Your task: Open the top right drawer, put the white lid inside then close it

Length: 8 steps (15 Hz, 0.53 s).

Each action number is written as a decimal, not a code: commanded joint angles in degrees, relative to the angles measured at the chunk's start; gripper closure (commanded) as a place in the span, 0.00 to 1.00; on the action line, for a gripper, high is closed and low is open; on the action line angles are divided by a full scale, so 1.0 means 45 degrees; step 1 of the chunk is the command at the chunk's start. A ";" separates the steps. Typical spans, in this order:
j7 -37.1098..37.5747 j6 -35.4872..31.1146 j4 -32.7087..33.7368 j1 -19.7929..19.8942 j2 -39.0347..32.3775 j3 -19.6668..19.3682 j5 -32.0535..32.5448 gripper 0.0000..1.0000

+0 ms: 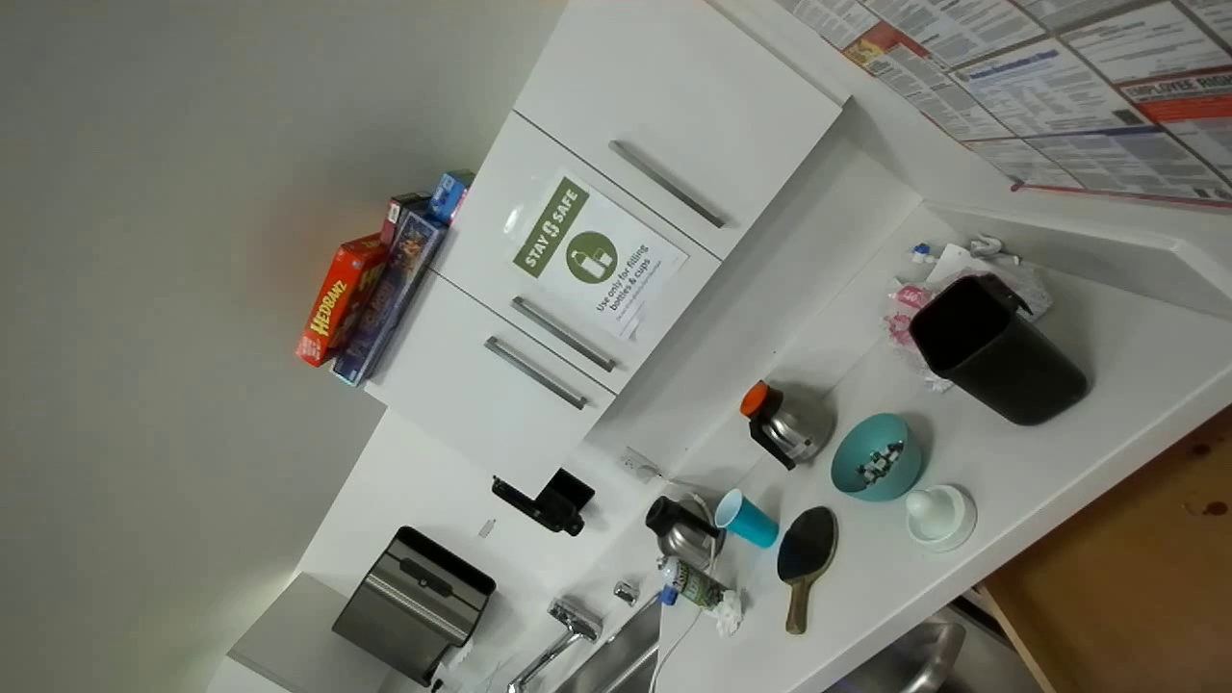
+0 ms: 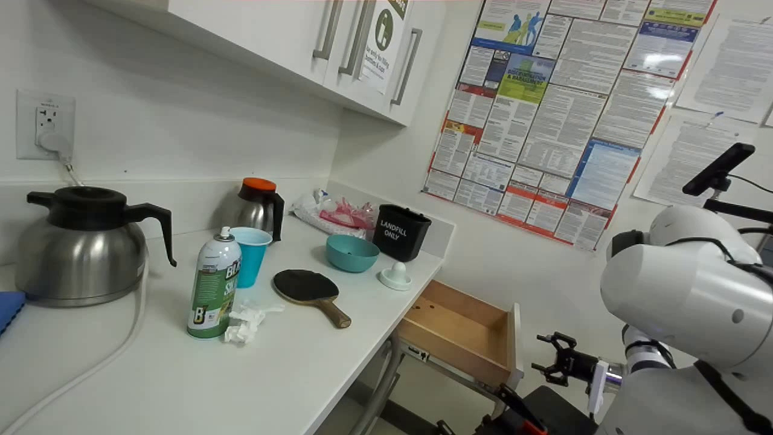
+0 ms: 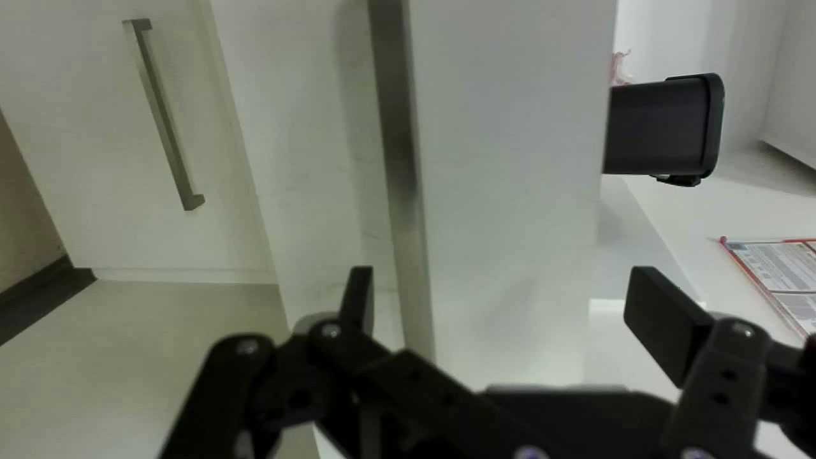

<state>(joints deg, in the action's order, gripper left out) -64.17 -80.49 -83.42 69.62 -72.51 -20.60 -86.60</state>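
Observation:
The top right drawer (image 2: 462, 329) stands pulled out in an exterior view, its wood-brown inside showing. Its inside also shows in an exterior view (image 1: 1126, 587). In the wrist view its white front (image 3: 510, 159) and silver bar handle (image 3: 398, 146) fill the middle. The white lid (image 2: 396, 278), round with a knob on top, lies on the counter near the edge above the drawer; it shows in an exterior view too (image 1: 943, 520) but not in the wrist view. My gripper (image 2: 537, 352) is open and empty, its fingers (image 3: 507, 299) facing the drawer front, a little apart from it.
The counter (image 2: 259, 386) bears a teal bowl (image 2: 352, 254), a black bin (image 2: 400, 234), a paddle (image 2: 306, 287), a blue cup (image 2: 250, 257), a spray can (image 2: 214, 290) and steel pots (image 2: 84, 254). White cupboards (image 1: 674, 96) hang above. A dark chair (image 2: 537, 411) stands below the gripper.

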 commanded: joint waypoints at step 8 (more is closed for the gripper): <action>-0.3169 -0.3529 -0.6634 -0.2488 0.7482 -0.0781 0.1706 0.00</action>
<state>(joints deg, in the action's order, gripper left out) -73.44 -90.80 -102.86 63.27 -49.12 -23.78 -81.18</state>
